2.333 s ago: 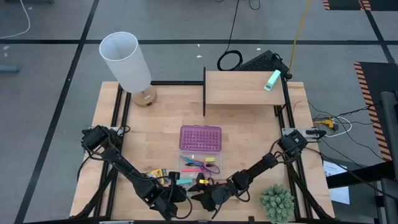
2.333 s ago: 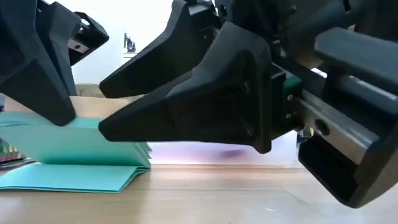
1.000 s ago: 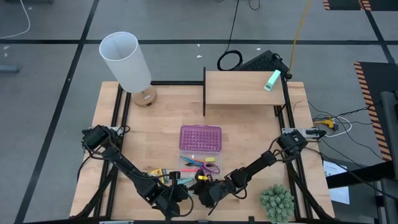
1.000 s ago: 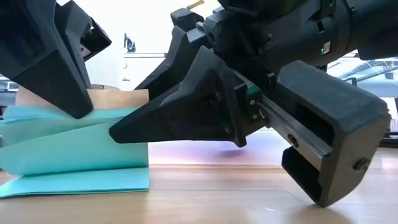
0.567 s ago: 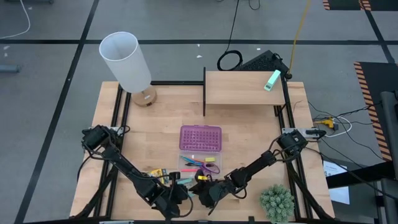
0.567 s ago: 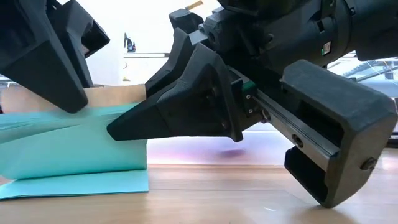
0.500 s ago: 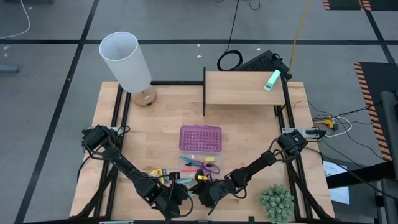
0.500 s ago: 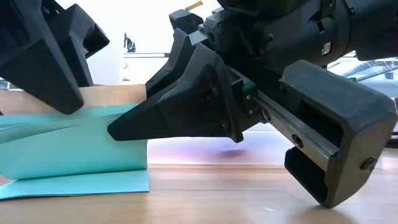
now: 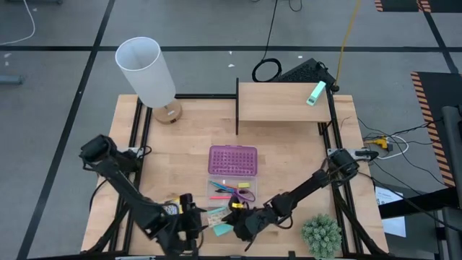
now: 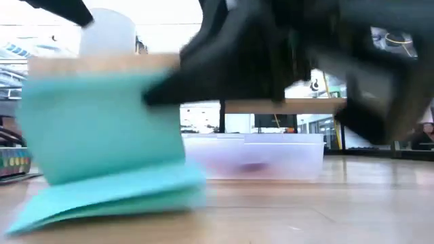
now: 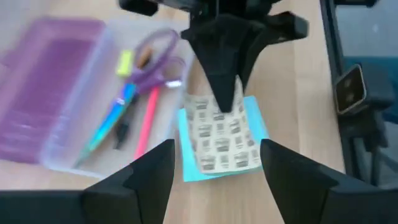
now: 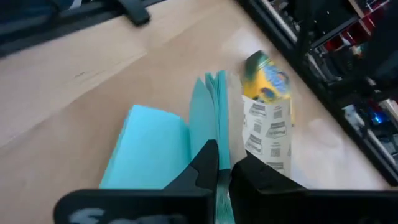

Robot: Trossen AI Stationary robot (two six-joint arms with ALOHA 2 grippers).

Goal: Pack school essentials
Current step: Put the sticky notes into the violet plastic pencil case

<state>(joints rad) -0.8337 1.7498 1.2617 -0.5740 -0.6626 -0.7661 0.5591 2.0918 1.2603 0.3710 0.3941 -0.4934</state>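
Left gripper sits at the near edge with its fingers spread wide and nothing between them, so I'd guess it's just standing clear of the pack. Just right of it is the pack: a thin, floppy booklet with a pale cover printed in little dark blocks and teal sheets fanning out underneath. The right gripper has its fingers pinched tight on the top edge, so the cover stands up while the bottom leaf hangs just off the wood table. Holding it by the edge looks like the way to lift something that limp. The round-ended yellow-green crayon box lies just beside the pack. Just beyond, the clear plastic case already holds purple scissors, pens and a small yellow piece, with its studded purple lid folded back on the far side.
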